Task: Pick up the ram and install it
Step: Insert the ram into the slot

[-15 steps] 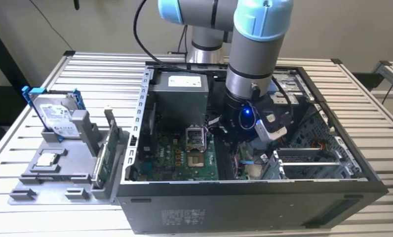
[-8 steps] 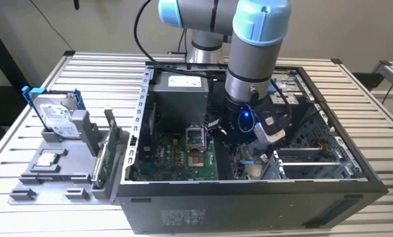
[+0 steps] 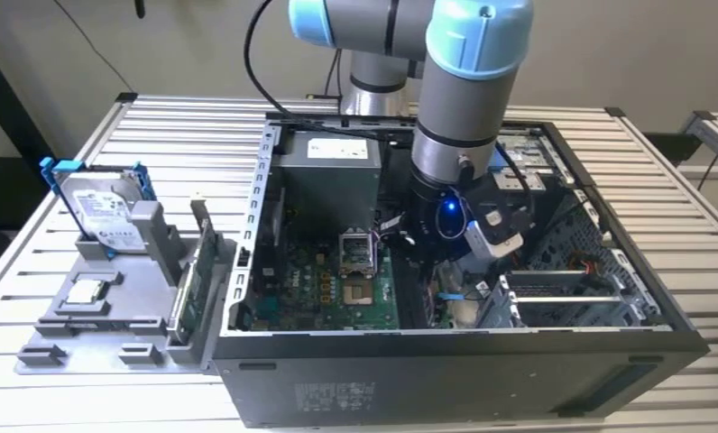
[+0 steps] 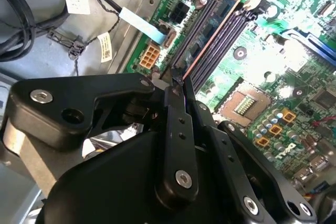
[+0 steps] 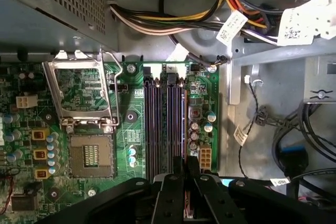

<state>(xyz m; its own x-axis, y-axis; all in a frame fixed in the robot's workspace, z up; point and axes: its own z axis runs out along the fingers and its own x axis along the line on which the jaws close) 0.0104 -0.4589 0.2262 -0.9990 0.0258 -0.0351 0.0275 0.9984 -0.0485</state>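
In the exterior view, the robot arm (image 3: 455,108) is seen reaching down into the open computer case (image 3: 455,361), which rests on the slatted tabletop (image 3: 190,117). The end effector (image 3: 437,257) is low in the middle of the frame, just above the green motherboard (image 3: 323,289). At the left of the frame, a hard drive (image 3: 100,212) with blue rails is stood in a grey holder (image 3: 95,316), and a green card (image 3: 197,280) is stood beside it.

In the second wrist view, the end effector (image 4: 178,85) is clenched on the ram (image 4: 212,35). The ram is seen edge-on, running from the fingers toward the upper right of the frame, along the dark memory slots (image 4: 226,30). It cannot be told whether it is fully pushed in.

In the first wrist view, the end effector (image 5: 185,174) is at the bottom middle, right over the memory slots (image 5: 163,124). The empty processor socket (image 5: 92,156) is at the lower left.

The ram is judged to be light, thin and stiff, and easy to break. It is best held by its flat sides, away from the gold edge.
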